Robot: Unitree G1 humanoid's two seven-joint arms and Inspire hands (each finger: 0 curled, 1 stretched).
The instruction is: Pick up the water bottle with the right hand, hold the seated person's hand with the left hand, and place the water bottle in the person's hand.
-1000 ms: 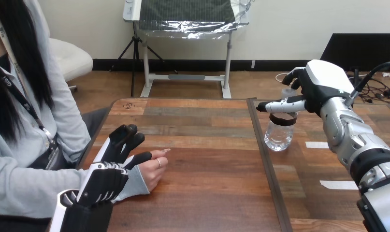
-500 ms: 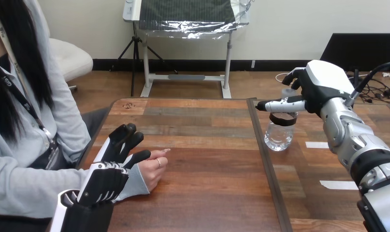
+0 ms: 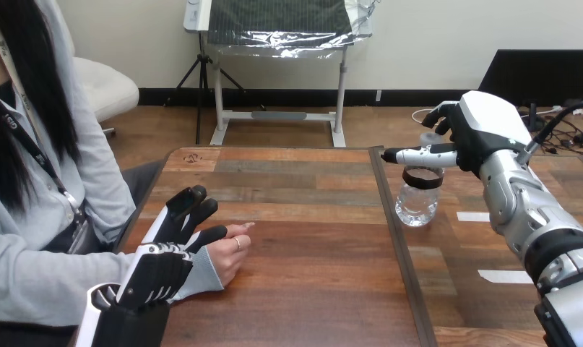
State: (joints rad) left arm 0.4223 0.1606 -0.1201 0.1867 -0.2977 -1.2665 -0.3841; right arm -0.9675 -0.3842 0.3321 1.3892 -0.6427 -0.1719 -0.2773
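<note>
A clear water bottle (image 3: 418, 199) with a dark band stands upright on the right table. My right hand (image 3: 480, 126) is at the bottle's top: its thumb reaches straight across the front of the neck and its fingers sit behind the cap, not closed on it. At the left, the person's hand (image 3: 230, 253) rests on the table with its fingers loosely curled. My left hand (image 3: 165, 249) is held well above the table, nearer to me than the person's hand. Its fingers are straight and point up and away, and they are not wrapped round the wrist.
Two wooden tables (image 3: 310, 289) meet at a dark seam (image 3: 400, 246) just left of the bottle. White tape strips (image 3: 505, 276) lie on the right table near my right forearm. The person sits close against the table's left edge.
My right hand has hardly moved at the bottle's top. The bottle, my left hand and the person's hand stay where they were.
</note>
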